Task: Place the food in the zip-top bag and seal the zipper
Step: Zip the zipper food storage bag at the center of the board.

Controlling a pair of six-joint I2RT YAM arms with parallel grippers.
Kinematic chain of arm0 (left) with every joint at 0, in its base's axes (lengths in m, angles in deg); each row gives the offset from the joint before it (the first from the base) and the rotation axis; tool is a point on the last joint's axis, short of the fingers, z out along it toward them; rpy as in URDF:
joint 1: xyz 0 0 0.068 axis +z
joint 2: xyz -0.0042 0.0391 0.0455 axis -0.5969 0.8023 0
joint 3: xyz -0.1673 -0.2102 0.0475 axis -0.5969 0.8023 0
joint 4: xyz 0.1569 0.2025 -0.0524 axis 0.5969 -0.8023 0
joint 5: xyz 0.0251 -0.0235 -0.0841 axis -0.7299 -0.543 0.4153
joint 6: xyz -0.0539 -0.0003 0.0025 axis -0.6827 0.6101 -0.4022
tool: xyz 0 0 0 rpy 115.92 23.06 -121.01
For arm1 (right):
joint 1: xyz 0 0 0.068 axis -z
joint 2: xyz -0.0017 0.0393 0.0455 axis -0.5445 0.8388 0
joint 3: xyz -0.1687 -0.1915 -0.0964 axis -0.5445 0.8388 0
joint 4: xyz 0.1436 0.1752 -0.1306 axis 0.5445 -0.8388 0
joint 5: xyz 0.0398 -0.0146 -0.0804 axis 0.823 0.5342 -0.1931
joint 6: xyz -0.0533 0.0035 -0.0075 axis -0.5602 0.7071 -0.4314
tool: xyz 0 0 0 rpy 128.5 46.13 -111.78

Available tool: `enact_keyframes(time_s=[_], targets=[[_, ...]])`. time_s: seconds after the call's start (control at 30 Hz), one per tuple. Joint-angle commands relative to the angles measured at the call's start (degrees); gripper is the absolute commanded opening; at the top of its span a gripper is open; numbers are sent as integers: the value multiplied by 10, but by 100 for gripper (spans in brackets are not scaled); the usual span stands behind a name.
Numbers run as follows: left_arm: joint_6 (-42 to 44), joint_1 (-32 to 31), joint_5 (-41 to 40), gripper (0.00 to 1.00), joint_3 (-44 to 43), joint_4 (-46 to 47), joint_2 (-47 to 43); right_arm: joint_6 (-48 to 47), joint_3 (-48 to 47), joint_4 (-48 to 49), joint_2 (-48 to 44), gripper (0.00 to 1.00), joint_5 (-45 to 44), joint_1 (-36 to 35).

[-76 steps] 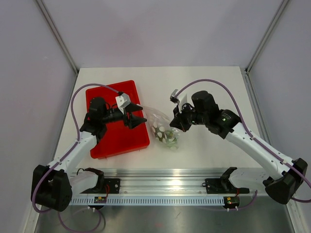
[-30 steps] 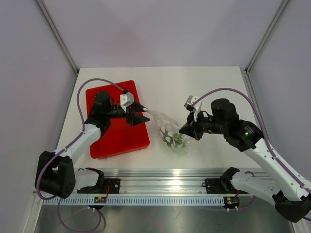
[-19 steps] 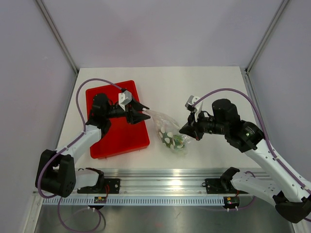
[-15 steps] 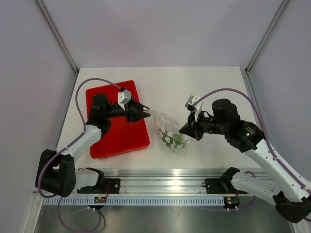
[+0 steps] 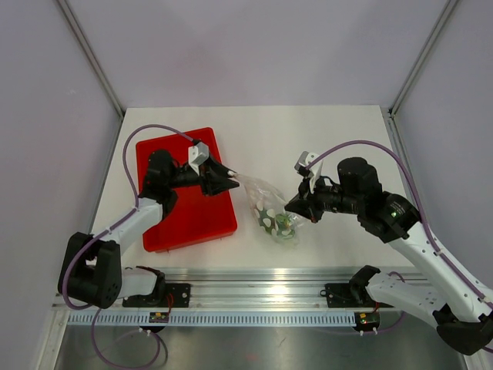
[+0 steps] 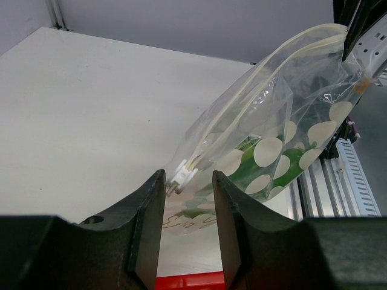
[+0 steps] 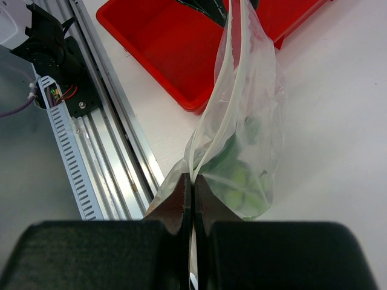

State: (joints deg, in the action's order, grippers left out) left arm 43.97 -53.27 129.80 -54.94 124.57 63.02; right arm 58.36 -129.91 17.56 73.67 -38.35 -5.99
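My left tool (image 6: 188,181) stands slightly parted around the small white slider (image 6: 180,176) at the left end of the pale zipper (image 6: 314,36), not clamped on it. My right tool (image 7: 193,184) is pinched tight on the right end of the bag (image 5: 266,202), so its crinkly clear plastic with white dots is stretched between the two over the white surface (image 5: 308,139). The green food (image 7: 237,181) sits in its sagging belly, right of the flat red tray (image 5: 181,223).
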Motion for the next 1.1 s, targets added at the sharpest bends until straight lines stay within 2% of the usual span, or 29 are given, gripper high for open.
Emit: enact_keyframes(time_s=[0.0, 0.17, 0.3, 0.4, 0.43, 0.53, 0.63, 0.67, 0.7, 0.77, 0.9, 1.0, 1.07], targets=[[-13, -3, -1, 40, 4, 59, 9, 5, -25, 32, -9, 0, -3, 3], [-46, -3, -1, 32, 7, 101, 16, 6, -23, 35, -10, 0, -6, 3], [-59, -3, -5, 14, 11, 119, 16, 6, -22, 34, -13, 0, -9, 4], [-63, -3, -5, 11, 12, 118, 15, 9, -18, 33, -15, 0, -13, 4], [-62, -3, -6, 5, 12, 116, 13, 11, -18, 34, -16, 0, -15, 3], [-61, -3, -6, 0, 11, 108, 5, 14, -17, 33, -19, 0, -17, 4], [-51, -3, -13, 0, 4, 85, -3, 19, -17, 27, -15, 0, -24, 3], [-43, -3, -18, 0, -3, 48, -11, 20, -23, 21, -10, 4, -38, 3], [-31, -3, -29, 0, -10, 19, -17, 23, -29, 2, 5, 28, -45, 3], [7, -3, -42, 0, -38, -72, -25, 23, -60, -19, 22, 36, -57, 4], [61, -3, -54, 0, -82, -200, -42, 16, -131, -57, 74, 41, -61, 3], [76, -3, -55, 0, -88, -230, -59, 8, -195, -65, 117, 41, -37, -1], [74, -3, -53, 0, -90, -237, -65, 1, -235, -65, 141, 40, -55, -17]])
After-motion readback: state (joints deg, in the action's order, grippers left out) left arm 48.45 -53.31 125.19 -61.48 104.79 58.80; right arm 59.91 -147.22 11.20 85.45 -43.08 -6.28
